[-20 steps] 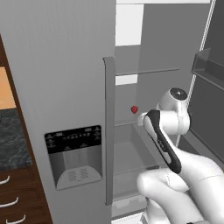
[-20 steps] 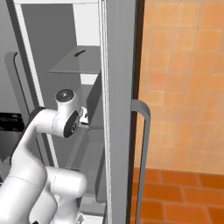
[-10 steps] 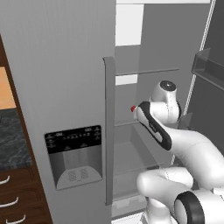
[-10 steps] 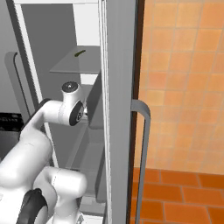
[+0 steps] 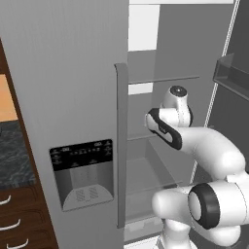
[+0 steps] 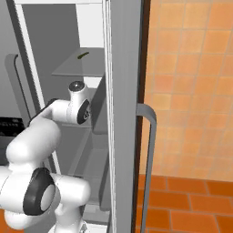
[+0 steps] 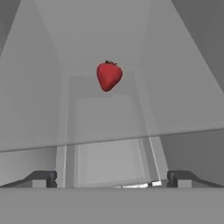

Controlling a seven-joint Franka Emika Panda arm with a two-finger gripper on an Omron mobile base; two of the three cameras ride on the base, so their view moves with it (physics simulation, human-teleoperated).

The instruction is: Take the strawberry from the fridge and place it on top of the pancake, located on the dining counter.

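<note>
The fridge (image 5: 73, 97) is standing with one door open, and the strawberry (image 7: 108, 75) is sitting alone on a clear glass shelf (image 7: 109, 113) inside, toward the front. The gripper (image 7: 112, 178) is reaching into the compartment with jaws released wide, holding nothing, well short of the fruit. Bare shelf is lying on both sides of the strawberry, the front shelf edge crossing between it and the fingertips (image 7: 43, 178).
</note>
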